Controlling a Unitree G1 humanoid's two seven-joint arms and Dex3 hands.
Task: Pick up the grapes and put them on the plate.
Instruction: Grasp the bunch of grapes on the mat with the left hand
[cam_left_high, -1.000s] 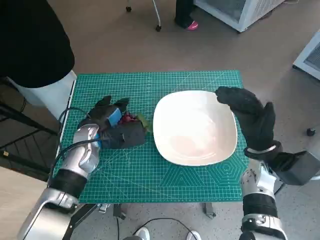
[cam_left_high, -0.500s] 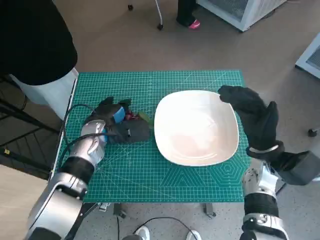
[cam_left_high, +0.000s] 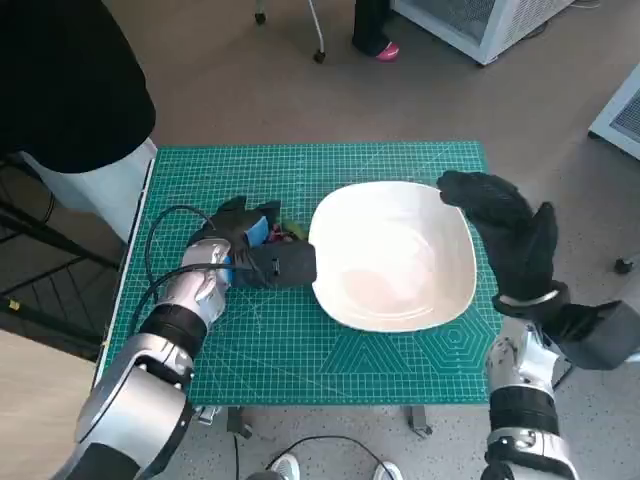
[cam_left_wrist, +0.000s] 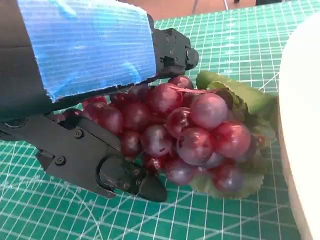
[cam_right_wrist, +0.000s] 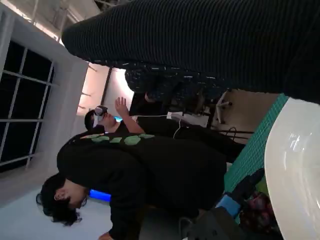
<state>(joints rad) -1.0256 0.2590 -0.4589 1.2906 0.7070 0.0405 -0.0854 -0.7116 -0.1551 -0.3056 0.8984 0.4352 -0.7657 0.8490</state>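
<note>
Where the left hand (cam_left_high: 252, 252) lies on the green cutting mat (cam_left_high: 300, 350), it is open around the grapes (cam_left_wrist: 185, 132), black fingers (cam_left_wrist: 107, 167) on either side of the bunch. Grapes: dark red, glossy, tightly clustered, with green leaves (cam_left_wrist: 240, 97) showing on the side toward the plate. In the left wrist view the bunch sits low on the mat; contact with the mat cannot be told. The bunch is left of centre on the worktop, just beside the left rim of the plate (cam_left_high: 455, 290), not on it.

Plate: white, squarish with rounded corners, shallow; nothing lies in it. It takes up the right half of the mat, its right rim near the mat's right edge.

Right hand (cam_left_high: 505, 235): black glove, holding nothing, fingers loosely extended, at the plate's far right corner; hovering well above the rim.

Bare mat runs along the near edge in front of the plate and hand, and along the far edge behind them. Left of the mat, a person in a black top (cam_left_high: 60, 80). Far side: floor, a foot in a pink shoe (cam_left_high: 384, 49).
</note>
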